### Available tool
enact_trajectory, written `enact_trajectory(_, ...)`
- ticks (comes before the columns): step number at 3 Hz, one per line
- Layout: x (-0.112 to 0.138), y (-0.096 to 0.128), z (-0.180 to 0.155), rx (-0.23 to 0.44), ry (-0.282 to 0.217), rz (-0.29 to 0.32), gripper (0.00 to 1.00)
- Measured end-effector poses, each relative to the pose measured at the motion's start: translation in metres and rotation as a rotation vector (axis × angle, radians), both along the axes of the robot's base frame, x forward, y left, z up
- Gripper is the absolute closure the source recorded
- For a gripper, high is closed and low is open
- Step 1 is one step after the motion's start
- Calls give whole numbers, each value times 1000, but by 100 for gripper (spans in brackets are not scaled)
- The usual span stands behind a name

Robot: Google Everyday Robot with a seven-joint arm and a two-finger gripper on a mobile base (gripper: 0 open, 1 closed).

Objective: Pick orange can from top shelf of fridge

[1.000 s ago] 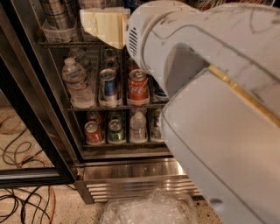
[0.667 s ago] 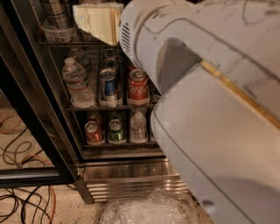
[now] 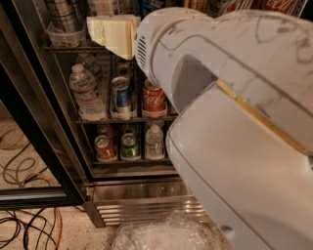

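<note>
The fridge point(image 3: 46, 127) stands open in front of me, with a black frame and a ribbed steel base point(image 3: 146, 207). The top shelf point(image 3: 68, 48) is a wire rack with a clear tray point(image 3: 62, 37) holding a tall silver can point(image 3: 61, 13). Only part of the orange can shows; my big white arm point(image 3: 234, 122) covers most of that shelf. My gripper point(image 3: 112, 33), a cream-coloured block, sits at the front of the top shelf, just right of the silver can. Tall red Coca-Cola cans point(image 3: 274, 5) show at the top right edge.
The middle rack holds a water bottle point(image 3: 87, 93), a blue can point(image 3: 121, 97) and a short Coca-Cola can point(image 3: 154, 100). Below stand a red can point(image 3: 103, 146), a green can point(image 3: 129, 145) and a small bottle point(image 3: 154, 141). Cables point(image 3: 24, 229) lie on the floor; crumpled clear plastic point(image 3: 166, 234) lies below.
My arm and gripper have hardly moved at top-shelf height. The cans and bottles on the racks have not moved.
</note>
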State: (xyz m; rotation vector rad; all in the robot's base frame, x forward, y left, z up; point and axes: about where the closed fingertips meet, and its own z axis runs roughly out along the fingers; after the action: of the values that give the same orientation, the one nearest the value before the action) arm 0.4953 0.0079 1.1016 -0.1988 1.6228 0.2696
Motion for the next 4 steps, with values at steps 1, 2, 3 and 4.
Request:
enact_trajectory(1,7,-7,-39,34,90,-29,0)
enact_trajectory(2,17,-14,-57,56,119,-60,0)
enact_trajectory(3,35,-15,-68,55,124,-89,0)
enact_trajectory(4,63,-2,-102,-4,135,-96,0)
